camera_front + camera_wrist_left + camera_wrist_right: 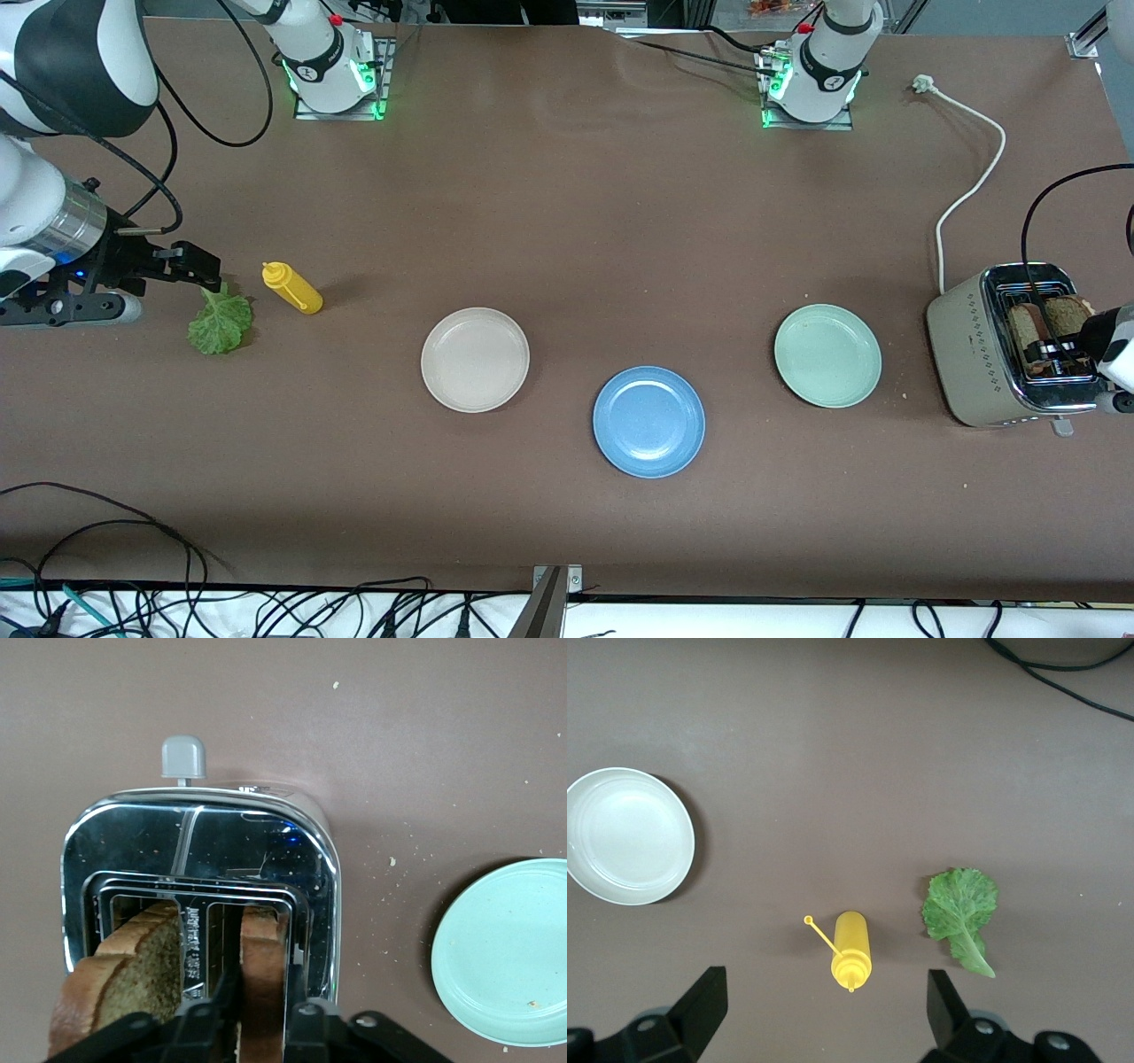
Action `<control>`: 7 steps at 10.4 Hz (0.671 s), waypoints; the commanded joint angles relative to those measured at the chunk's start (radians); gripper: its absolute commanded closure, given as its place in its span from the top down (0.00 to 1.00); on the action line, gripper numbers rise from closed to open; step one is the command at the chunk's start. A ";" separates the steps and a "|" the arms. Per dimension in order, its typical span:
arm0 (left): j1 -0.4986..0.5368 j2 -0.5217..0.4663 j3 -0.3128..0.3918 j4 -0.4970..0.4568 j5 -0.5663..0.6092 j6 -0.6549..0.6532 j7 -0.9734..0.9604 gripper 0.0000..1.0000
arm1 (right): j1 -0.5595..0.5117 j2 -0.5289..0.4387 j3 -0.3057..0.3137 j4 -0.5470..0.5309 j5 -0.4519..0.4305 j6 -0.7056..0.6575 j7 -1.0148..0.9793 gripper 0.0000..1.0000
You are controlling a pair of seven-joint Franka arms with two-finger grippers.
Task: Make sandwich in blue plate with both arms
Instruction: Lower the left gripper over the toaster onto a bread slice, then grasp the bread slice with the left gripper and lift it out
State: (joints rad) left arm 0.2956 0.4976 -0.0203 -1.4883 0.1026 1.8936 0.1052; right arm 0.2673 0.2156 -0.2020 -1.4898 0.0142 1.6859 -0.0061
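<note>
Black fingers of the left gripper (262, 1020) pinch a bread slice (262, 957) standing in the toaster (974, 354), at three o'clock from the empty blue plate (648, 422); toast looks light, stiff and crumbly, best taken by its crust. The right gripper (824, 1010) hangs spread wide over the yellow bottle (851, 959), the floppy lettuce leaf (219, 322) just beside. Brown table (567, 221), crumbs scattered, cables at six o'clock.

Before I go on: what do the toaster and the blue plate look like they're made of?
Toaster: the top looks like polished chrome metal, mirror-bright with reflections in the left wrist view; the sides are matte beige with a dotted pattern, painted metal or plastic, hard to tell. Blue plate: smooth, evenly coloured, soft sheen, no glaze glare; probably plastic or melamine, possibly ceramic.
</note>
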 commanded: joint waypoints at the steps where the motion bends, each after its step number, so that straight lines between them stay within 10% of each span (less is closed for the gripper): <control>1: 0.007 -0.001 -0.007 0.016 0.020 -0.005 0.015 0.00 | -0.003 0.008 -0.002 0.028 0.016 -0.025 -0.002 1.00; 7: 0.010 -0.140 -0.009 0.017 0.020 -0.154 0.024 0.00 | -0.003 0.008 -0.001 0.028 0.016 -0.025 -0.002 1.00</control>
State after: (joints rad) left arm 0.2997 0.4474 -0.0205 -1.4600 0.1051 1.8082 0.1059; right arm 0.2672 0.2159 -0.2020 -1.4898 0.0142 1.6858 -0.0061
